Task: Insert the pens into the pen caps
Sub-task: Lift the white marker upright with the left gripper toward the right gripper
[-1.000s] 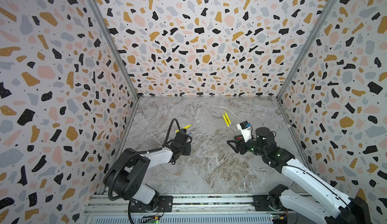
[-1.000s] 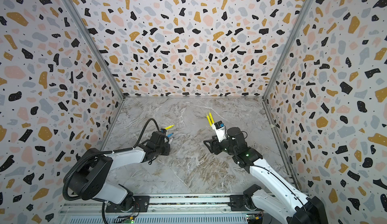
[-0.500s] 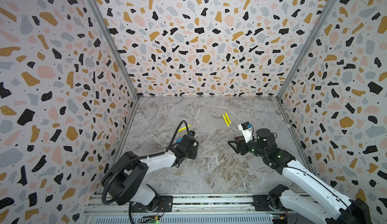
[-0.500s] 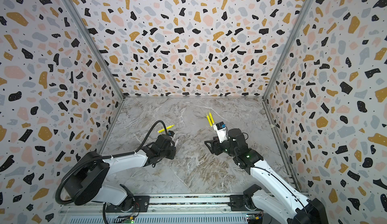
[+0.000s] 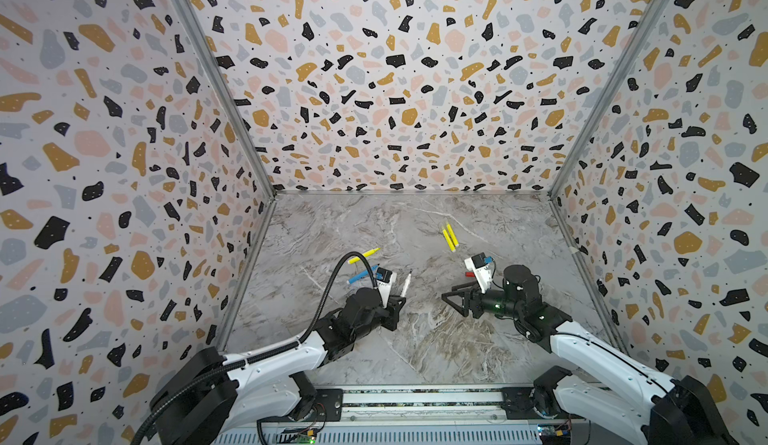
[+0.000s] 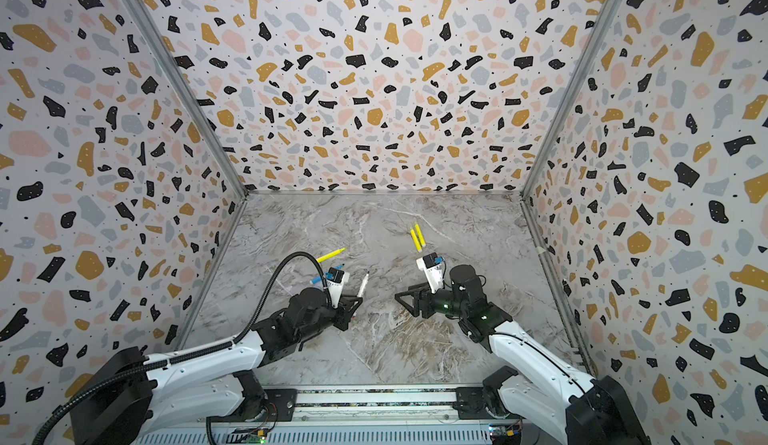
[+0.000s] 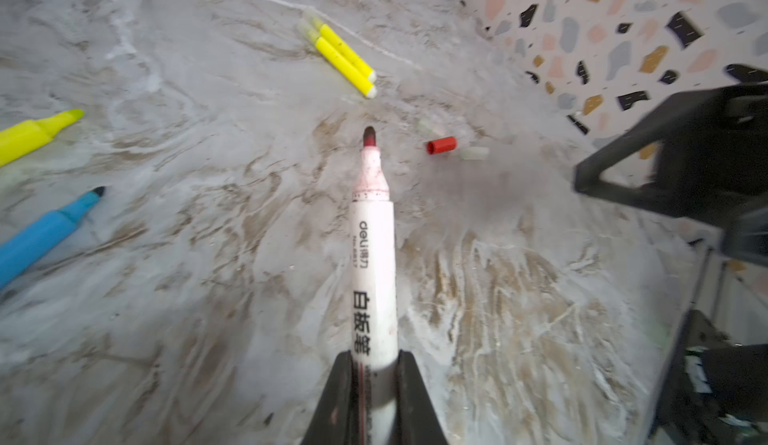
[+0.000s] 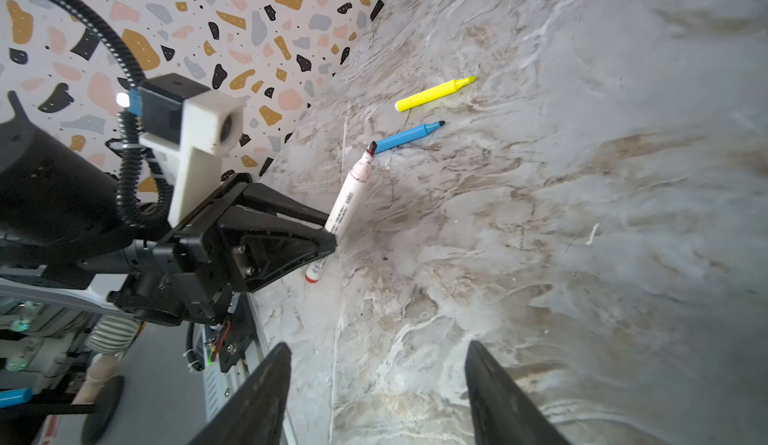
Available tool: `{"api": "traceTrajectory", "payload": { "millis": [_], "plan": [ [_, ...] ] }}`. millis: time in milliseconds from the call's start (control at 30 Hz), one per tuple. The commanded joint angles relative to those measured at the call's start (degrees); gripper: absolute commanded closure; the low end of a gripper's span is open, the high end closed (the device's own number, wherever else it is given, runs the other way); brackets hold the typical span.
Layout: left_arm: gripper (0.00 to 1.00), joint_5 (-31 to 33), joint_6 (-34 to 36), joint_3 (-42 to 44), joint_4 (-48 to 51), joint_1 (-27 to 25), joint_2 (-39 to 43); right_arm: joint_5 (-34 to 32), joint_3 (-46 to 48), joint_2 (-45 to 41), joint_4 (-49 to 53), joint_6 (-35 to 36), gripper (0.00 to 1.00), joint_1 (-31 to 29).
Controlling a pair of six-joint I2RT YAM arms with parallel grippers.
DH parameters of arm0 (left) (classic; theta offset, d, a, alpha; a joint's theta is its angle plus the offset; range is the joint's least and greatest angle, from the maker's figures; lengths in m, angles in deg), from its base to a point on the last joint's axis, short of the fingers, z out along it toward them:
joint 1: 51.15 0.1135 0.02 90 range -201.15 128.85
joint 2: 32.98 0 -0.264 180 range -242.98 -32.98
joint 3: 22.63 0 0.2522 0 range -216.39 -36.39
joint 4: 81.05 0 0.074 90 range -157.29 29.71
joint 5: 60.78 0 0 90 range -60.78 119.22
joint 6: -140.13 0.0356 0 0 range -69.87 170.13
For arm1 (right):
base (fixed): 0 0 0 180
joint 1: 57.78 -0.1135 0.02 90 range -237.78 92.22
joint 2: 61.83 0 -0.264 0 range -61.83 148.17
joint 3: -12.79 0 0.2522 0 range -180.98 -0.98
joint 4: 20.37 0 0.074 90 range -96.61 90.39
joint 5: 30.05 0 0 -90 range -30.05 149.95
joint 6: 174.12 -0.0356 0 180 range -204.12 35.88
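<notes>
Gripping the white-barrelled marker [image 7: 372, 256] low on its barrel, the left claw [image 7: 374, 357] was pinched around it and seemed to hold it just off the marbled surface [image 7: 166, 339]. A second before, that claw had been further back and to the left, among the loose pens. It had since drawn toward the middle with the marker in its grasp. That suggested the pick-up was finished and the capping could begin.

The marker's dark red nib was bare and its white collar was smeared with red ink. Black lettering ran along the barrel, and the tail end was red. The nib pointed roughly toward the red cap [image 7: 441, 145], which lay on its side ahead, with a pale cap [image 7: 473, 153] just beside it (faint and hard to make out).

The right claw [image 8: 377, 345] hovered near those caps, jaws parted and holding nothing. Left of the held marker, a blue pen [image 7: 45, 231] and a yellow pen [image 7: 33, 133] lay uncapped near each other. Two more yellow pens [image 7: 340, 54] lay side by side further back, seemingly already capped.
</notes>
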Motion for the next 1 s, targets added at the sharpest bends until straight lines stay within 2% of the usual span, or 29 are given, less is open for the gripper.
{"api": "traceTrajectory", "payload": {
  "millis": [0, 300, 667, 967],
  "plan": [
    [0.87, 0.33, -3.26, 1.27, -7.74, -2.58, 1.89, 4.24, 0.89, 0.90, -9.92, -5.37, 0.33, -0.53],
    [0.87, 2.56, -6.33, 2.08, -13.00, -8.20, 2.33, 4.29, -0.14, 6.50, -15.73, -7.78, 0.32, -4.13],
    [0.86, 4.30, -6.09, -0.43, -14.50, -12.53, -2.20, 3.76, -2.80, 11.03, -19.35, -9.57, 0.36, -7.76],
    [0.86, 5.22, -5.85, -1.27, -14.74, -13.48, -2.78, 3.68, -2.66, 12.26, -19.83, -10.18, 0.54, -8.60]
  ]
}}
